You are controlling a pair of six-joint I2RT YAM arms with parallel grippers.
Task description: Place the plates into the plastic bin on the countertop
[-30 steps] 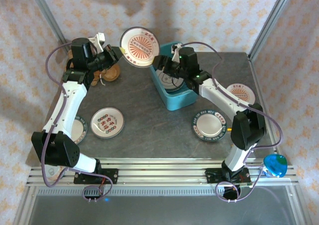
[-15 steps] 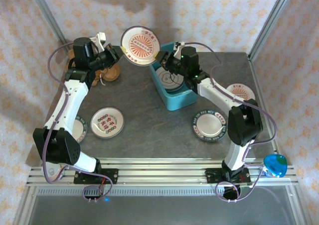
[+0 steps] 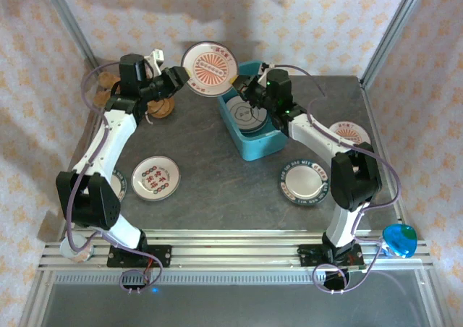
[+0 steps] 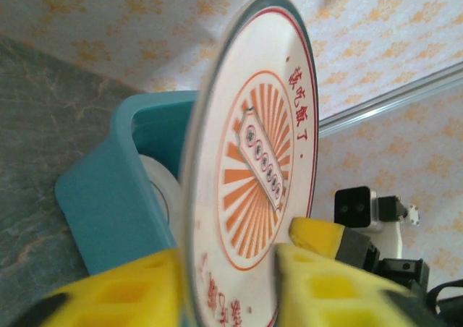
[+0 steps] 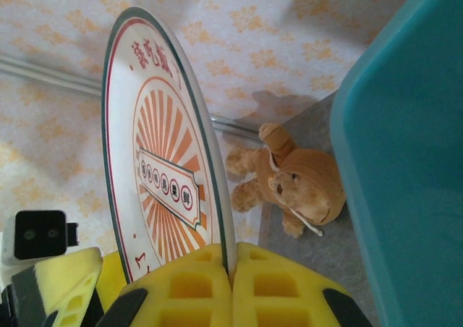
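Observation:
An orange sunburst plate [image 3: 210, 68] stands on edge in the air, just left of the teal plastic bin [image 3: 264, 147]. My right gripper [image 3: 235, 88] is shut on its rim; in the right wrist view its fingers [image 5: 233, 269] pinch the plate's [image 5: 163, 168] edge tightly. My left gripper [image 3: 177, 77] is open, its fingers [image 4: 228, 283] standing apart on either side of the plate's [image 4: 268, 160] lower rim. A plate [image 3: 246, 113] lies inside the bin. More plates [image 3: 155, 176] [image 3: 304, 181] [image 3: 351, 133] lie flat on the dark countertop [image 3: 210, 153].
A brown teddy bear [image 3: 159, 106] sits on the countertop at the back left, below my left gripper. Another plate [image 3: 116, 186] lies partly under my left arm. A blue round object [image 3: 399, 240] rests off the front right corner. Patterned walls close the back and sides.
The raised plate has moved a little right towards the bin. My right gripper has closed onto its rim, and my left gripper's jaws have parted from it.

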